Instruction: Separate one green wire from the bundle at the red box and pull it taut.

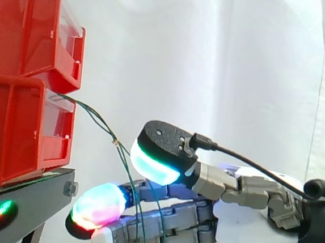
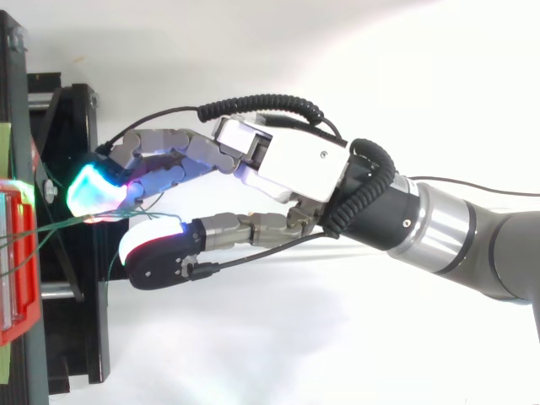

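Green wires point(image 1: 96, 116) are led out of the lower red bin point(image 1: 19, 134), under a second red bin point(image 1: 23, 24), and draped between the parted thumb and fingers of the robot hand point(image 1: 250, 220), held unclenched with nothing gripped.

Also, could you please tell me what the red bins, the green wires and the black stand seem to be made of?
The red bins look like moulded plastic, semi-glossy: even colour, ribbed walls, soft highlights. The green wires are probably plastic-insulated metal: thin, keeping kinks and bends. The black stand looks like matte painted metal, with a bolt at its end, though that is less certain.
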You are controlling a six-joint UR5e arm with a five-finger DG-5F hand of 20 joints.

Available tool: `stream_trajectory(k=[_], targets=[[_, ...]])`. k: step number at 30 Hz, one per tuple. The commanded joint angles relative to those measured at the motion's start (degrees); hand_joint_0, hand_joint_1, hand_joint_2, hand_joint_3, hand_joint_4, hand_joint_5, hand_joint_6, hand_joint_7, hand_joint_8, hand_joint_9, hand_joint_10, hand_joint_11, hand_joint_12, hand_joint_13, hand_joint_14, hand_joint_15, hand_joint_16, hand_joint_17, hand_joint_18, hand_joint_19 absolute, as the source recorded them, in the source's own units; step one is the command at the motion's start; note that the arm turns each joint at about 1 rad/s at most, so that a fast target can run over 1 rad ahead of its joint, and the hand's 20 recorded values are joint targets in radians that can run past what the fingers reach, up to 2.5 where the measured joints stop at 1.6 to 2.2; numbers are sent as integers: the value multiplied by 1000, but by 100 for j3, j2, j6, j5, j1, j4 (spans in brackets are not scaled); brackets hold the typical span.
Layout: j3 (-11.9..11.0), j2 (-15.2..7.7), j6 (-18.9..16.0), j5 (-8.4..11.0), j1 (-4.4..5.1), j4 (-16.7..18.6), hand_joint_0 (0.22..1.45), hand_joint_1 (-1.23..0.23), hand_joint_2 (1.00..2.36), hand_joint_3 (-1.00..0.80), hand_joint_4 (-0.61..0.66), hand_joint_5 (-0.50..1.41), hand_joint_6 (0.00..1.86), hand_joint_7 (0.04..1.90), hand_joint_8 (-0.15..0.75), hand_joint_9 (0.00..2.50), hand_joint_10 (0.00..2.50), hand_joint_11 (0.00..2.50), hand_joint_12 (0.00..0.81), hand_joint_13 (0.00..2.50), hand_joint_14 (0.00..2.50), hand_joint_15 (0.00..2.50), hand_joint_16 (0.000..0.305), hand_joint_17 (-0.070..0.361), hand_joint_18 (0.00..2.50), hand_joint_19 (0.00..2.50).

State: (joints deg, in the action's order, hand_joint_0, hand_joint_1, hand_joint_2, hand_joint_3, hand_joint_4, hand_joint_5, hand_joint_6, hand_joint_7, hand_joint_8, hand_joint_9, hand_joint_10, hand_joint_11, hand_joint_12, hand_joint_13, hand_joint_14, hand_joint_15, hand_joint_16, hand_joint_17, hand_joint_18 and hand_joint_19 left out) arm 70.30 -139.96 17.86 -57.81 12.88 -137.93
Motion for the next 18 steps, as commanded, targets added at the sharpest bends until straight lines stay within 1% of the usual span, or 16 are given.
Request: stream_trajectory(k=[1,4,8,9,13,18], targets=[[-148,4,-81,-11,4,-50,546,-520,1006,-431,242,-169,503,867,284,736,11,328,398,532,12,323,57,128,551,579],[-218,4,-142,-11,13,-77,546,-520,1006,-432,243,-169,503,867,281,737,11,322,397,544,12,330,57,128,553,581],[-218,-5,-248,-11,48,-85,546,-519,1006,-432,242,-168,503,867,282,741,11,334,396,547,14,333,57,128,555,571],[-218,-5,-344,-11,66,-85,546,-519,1006,-432,242,-168,503,871,284,743,11,327,397,550,12,334,57,128,553,580],[-218,-5,-520,-11,101,-164,546,-519,1006,-431,244,-168,503,869,284,744,11,323,395,556,13,343,57,128,560,580],[-218,-5,-608,-11,119,-200,547,-519,1005,-434,242,-168,503,872,285,748,11,328,396,583,13,350,57,128,562,580]])
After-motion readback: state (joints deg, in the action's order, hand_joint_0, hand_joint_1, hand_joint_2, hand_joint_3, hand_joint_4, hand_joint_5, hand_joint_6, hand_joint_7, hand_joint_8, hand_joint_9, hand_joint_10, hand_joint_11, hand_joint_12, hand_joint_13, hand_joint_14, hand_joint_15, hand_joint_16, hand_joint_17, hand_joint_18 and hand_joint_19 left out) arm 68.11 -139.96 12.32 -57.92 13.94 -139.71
